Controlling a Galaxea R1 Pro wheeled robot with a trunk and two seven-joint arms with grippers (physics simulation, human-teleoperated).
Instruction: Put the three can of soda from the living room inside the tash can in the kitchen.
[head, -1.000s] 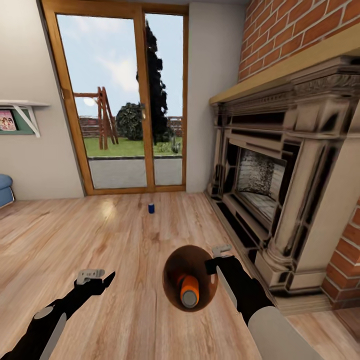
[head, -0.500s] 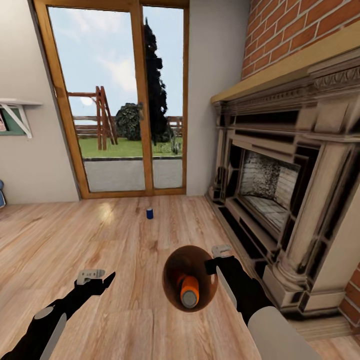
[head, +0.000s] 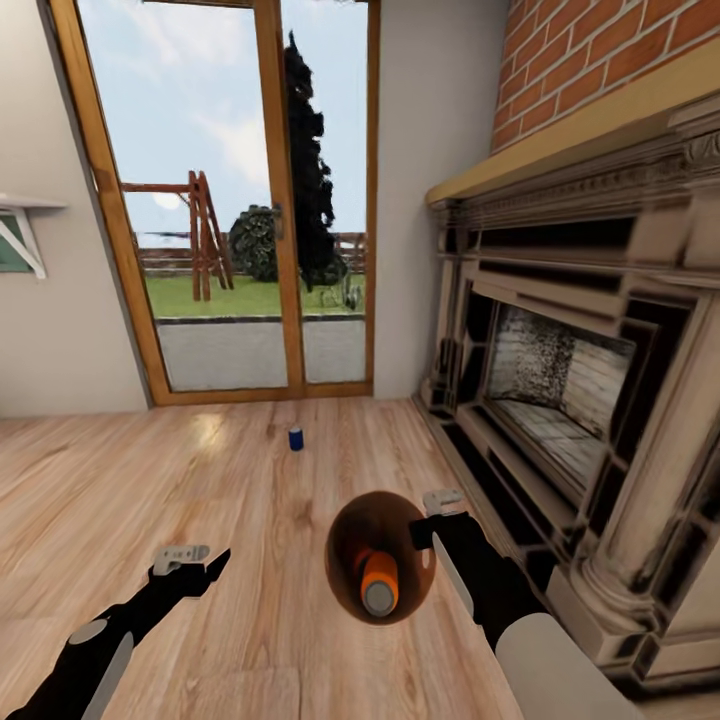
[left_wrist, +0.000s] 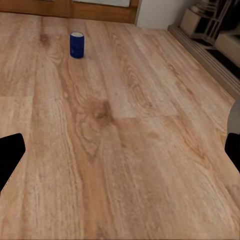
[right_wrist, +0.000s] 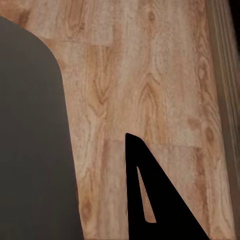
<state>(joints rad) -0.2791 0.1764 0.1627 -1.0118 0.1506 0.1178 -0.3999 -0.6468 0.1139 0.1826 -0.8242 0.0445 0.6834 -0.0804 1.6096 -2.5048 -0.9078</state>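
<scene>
Near field: the right gripper (head: 432, 520) clamps the rim of the round bin with glossy coppery-brown interior (head: 345, 590), carried above the wood floor (head: 250, 620); one orange soda can with silvery top (head: 379, 583) already lies inside. To the left, the left gripper (head: 190, 560) hangs empty, fingers spread wide. Farther off, the dark blue soda can (head: 296, 438) stands upright on the floor before the wood-framed glass doors (head: 230, 200) (apparently the next pickup). A third can and the kitchen trip remain.
</scene>
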